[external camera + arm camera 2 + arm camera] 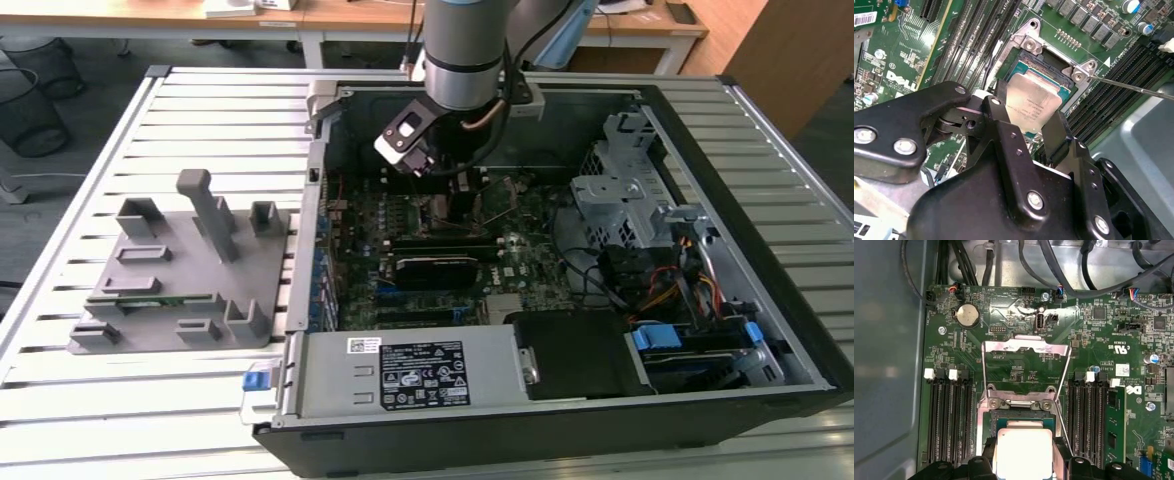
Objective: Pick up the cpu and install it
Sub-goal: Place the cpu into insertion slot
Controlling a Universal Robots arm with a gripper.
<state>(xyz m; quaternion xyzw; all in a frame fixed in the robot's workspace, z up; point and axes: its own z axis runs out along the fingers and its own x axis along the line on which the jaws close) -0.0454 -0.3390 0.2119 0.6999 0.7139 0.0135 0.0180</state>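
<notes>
Our black gripper pinches the cpu by two edges, just over the open socket. Beyond the socket we see its raised lid in the first wrist view; the exterior view adds a grey fixture block well apart.

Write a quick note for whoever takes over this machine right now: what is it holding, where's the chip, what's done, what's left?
End effector: shut on the cpu, one finger on each side.
Cpu: right over the motherboard socket. The socket's metal cover stands open behind it.
Done: the pick-up, since the cpu is in the grasp.
Left: cpu not released, cover not closed. I cannot tell whether the cpu sits fully in the socket.
</notes>
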